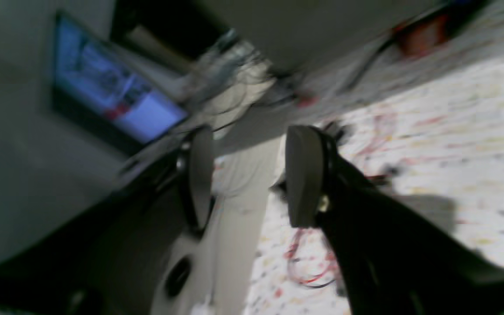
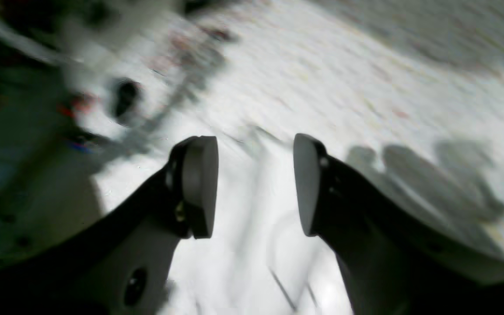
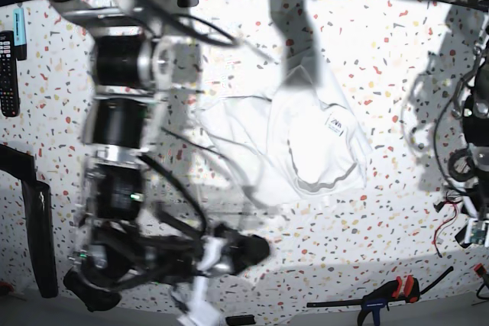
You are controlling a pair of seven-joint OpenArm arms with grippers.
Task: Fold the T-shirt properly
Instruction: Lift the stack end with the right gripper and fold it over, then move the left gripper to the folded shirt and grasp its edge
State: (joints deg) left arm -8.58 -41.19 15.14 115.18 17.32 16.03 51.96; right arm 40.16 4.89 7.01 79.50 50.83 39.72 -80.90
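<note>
- One T-shirt (image 3: pixel 294 139) lies on the speckled table (image 3: pixel 397 51), in the middle of the base view and a little toward the upper right, loosely bunched, with its neckline and a small label near the lower right of the heap.
- It looks soft, light and limp: it should sag and drape when lifted, and a single pinch will likely drag the rest along the table rather than raise it cleanly.
- Sensible holds, as a judgement, are the firmer edges: the collar band, a shoulder seam or the hem, where the layers are thicker and less prone to slip out.
- Both wrist views are blurred, yet each shows two pads standing apart with nothing between them.
- The right pincer (image 2: pixel 255 183) is spread, with white cloth below and ahead of it in the centre of its frame; whether it touches the cloth cannot be told.
- The left pincer (image 1: pixel 250 175) is likewise spread, holding nothing; a pale post and speckled table fill the frame behind it.
- No container shows in any view. Around the table edges lie, among other things, a remote (image 3: pixel 7 72) at upper left and a clamp (image 3: pixel 382 295) at lower right.
</note>
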